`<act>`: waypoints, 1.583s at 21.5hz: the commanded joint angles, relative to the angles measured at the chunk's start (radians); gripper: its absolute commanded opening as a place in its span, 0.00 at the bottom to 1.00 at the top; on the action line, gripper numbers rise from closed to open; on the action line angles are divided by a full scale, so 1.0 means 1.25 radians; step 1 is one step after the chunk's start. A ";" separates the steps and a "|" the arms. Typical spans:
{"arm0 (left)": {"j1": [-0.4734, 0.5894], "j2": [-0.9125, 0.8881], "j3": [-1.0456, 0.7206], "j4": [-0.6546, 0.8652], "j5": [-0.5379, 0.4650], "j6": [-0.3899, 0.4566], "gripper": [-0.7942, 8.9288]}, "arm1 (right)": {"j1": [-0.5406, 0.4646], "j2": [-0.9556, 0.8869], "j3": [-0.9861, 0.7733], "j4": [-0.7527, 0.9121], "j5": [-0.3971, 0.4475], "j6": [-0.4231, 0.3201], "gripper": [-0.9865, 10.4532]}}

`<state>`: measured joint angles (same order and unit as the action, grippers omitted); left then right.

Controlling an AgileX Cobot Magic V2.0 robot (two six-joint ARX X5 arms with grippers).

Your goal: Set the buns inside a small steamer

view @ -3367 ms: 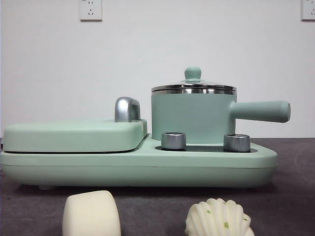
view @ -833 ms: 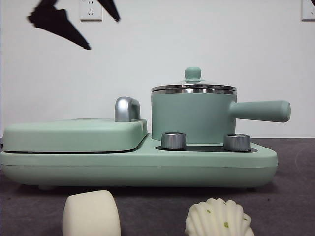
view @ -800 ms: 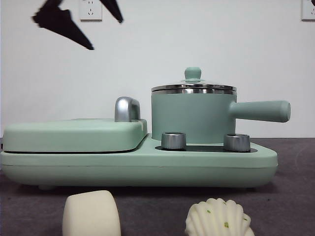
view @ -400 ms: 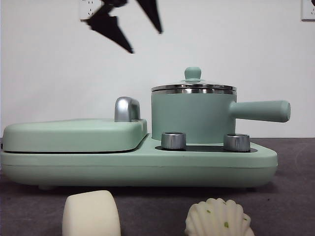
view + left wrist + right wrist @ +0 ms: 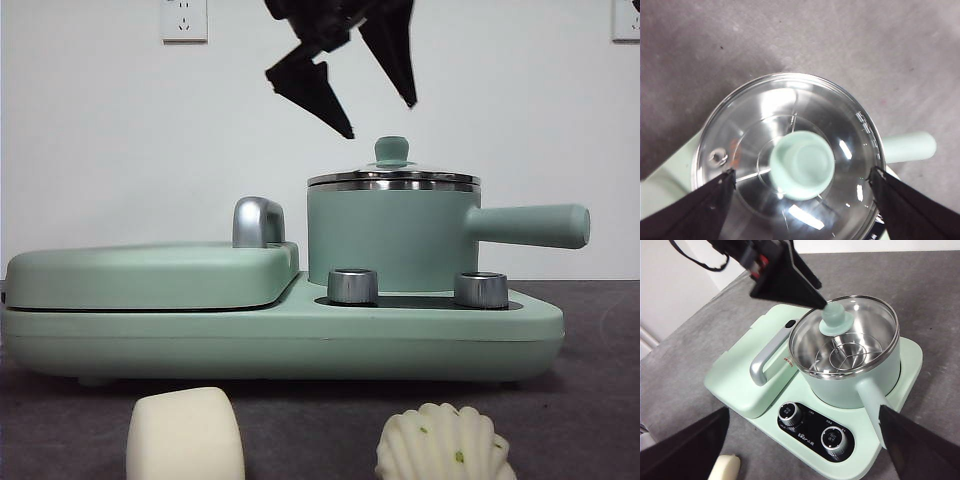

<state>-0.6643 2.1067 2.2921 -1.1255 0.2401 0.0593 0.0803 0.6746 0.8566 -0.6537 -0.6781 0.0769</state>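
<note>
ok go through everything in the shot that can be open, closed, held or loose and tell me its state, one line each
left gripper: open, above the knob, holding nothing
right gripper: open, holding nothing
glass lid: on the small steamer, closed
small steamer: on the cooker base, lidded
griddle cover: down, closed
smooth bun: loose on the table
shell-shaped bun: loose on the table

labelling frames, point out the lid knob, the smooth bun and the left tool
lid knob (image 5: 802,164), left wrist view, its flat top
smooth bun (image 5: 185,434), front view, its front face
left tool (image 5: 378,118), front view, between its tips
</note>
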 commanded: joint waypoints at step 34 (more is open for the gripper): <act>0.068 -0.021 0.217 -0.171 -0.081 0.050 0.17 | 0.247 0.153 0.171 -0.193 0.090 0.085 0.50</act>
<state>-0.5720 2.1006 2.5214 -1.3575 0.1360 0.1162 0.3782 0.8623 1.0550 -0.8959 -0.5667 0.1696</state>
